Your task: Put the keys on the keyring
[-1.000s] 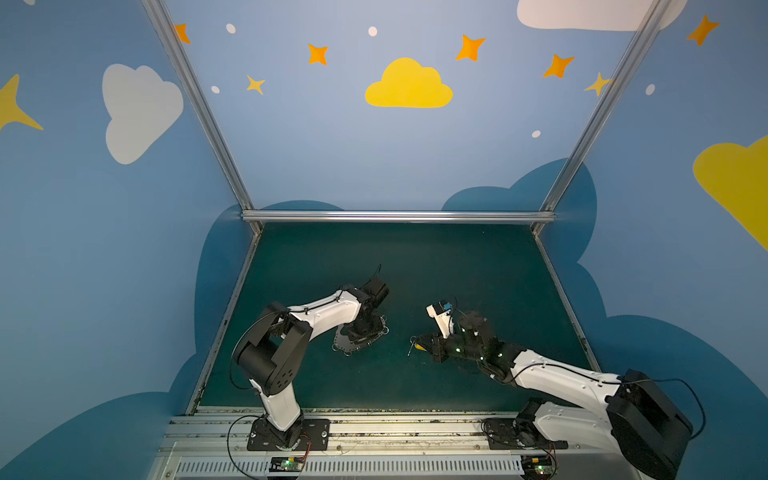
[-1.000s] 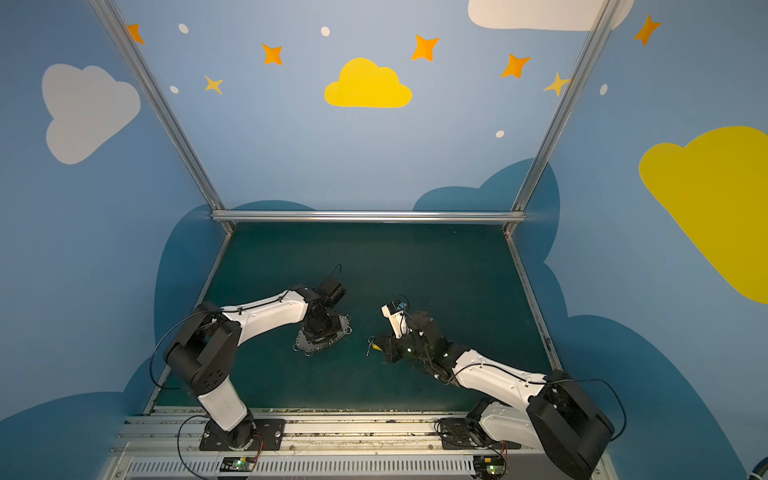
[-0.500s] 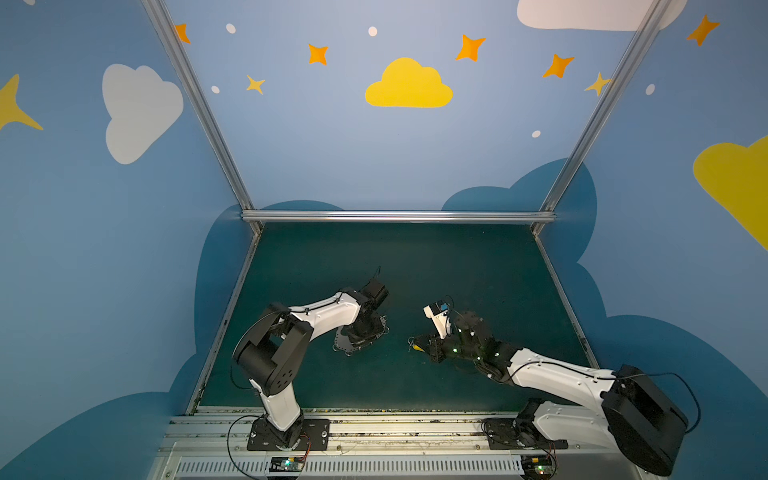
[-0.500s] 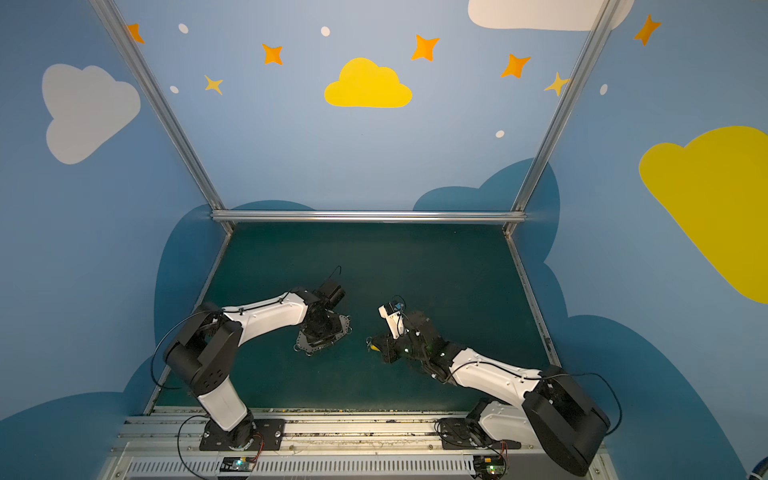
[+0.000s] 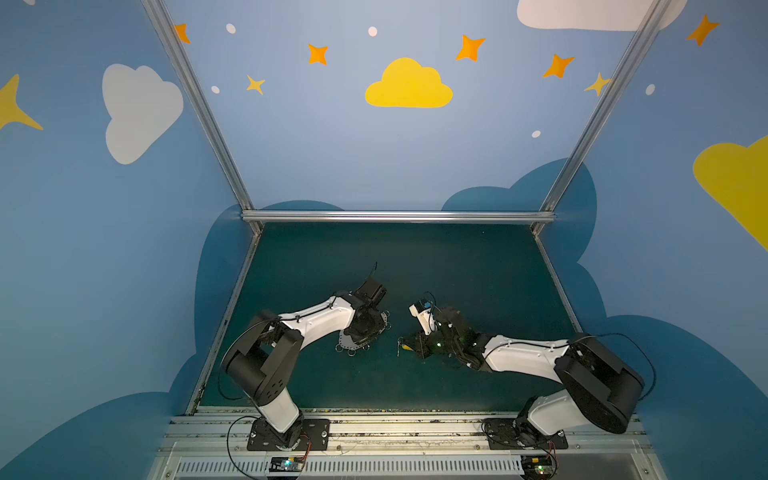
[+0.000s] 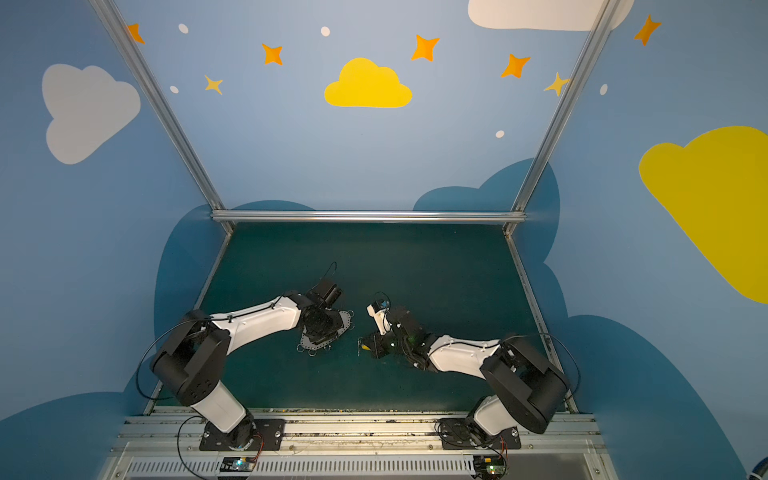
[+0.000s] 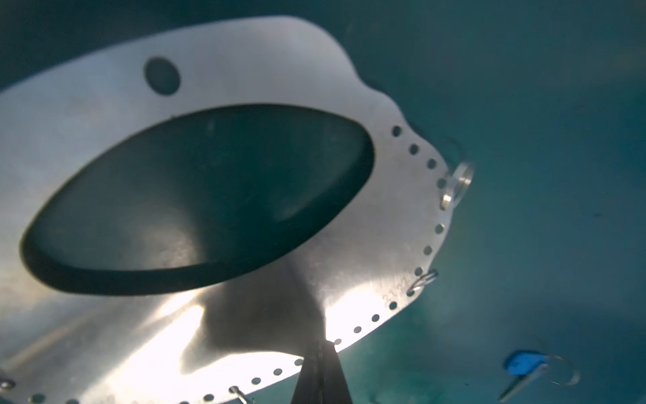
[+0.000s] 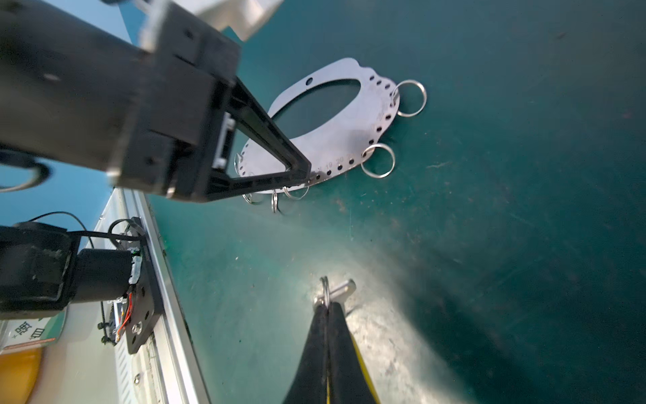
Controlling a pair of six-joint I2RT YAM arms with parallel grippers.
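Left pincer pressed together on the keyring rim; right pincer pinches the yellow-tagged key. Keyring looks thin, stiff, slick, so best held by its edge. Key seems light and may pivot.

Both top views are sharp and evenly lit, the frame posts splayed by the wide lens. In the left wrist view the keyring is soft, with white glare along one rim crossed by a dark shadow; the blue-tagged key is blurred. In the right wrist view a bright patch washes the green mat.
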